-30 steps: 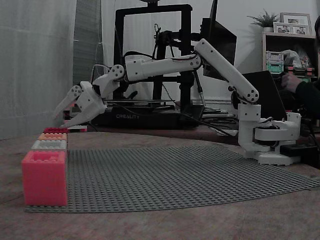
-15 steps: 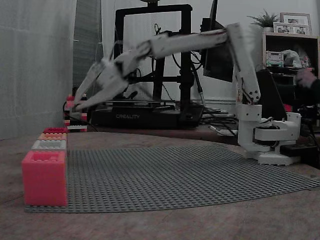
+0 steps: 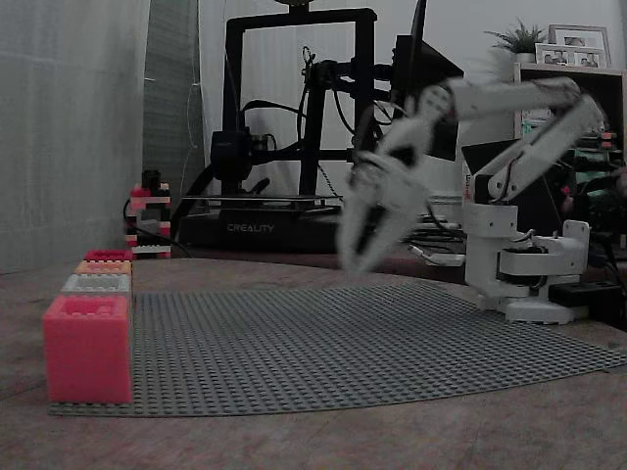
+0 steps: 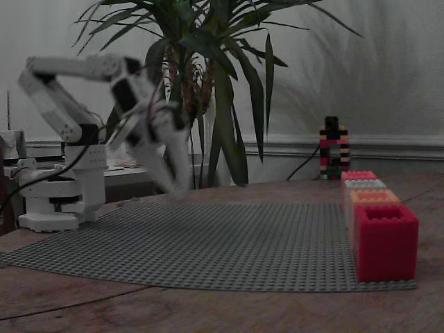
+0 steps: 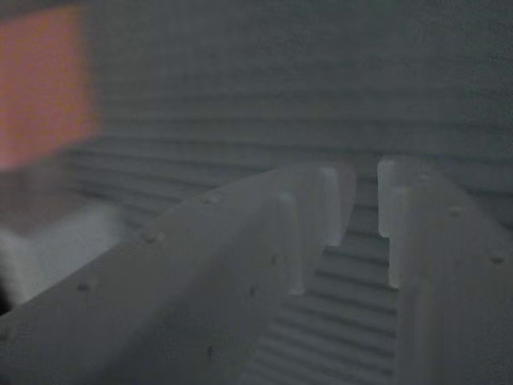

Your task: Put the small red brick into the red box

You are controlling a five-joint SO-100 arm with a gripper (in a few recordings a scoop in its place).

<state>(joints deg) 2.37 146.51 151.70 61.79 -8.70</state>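
This looks like a room in a home used as a hobby workspace. In a fixed view a black-framed 3D printer [image 3: 294, 127] marked CREALITY stands behind the counter [image 3: 294, 441], and at the upper right of that frame a shelf [image 3: 568, 108] carries framed photos [image 3: 578, 44] and a small potted plant [image 3: 524, 39]. In the other fixed view a tall leafy houseplant [image 4: 215, 76] stands before a pale wall [image 4: 361, 69] above a white skirting board [image 4: 388, 147].

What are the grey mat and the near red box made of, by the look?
Grey mat: looks like rigid plastic baseplate, matte; a regular grid of small studs covers it. Red box: likely moulded plastic bricks, smooth with a slight sheen; studs line its open rim. The dim light leaves the finish uncertain.
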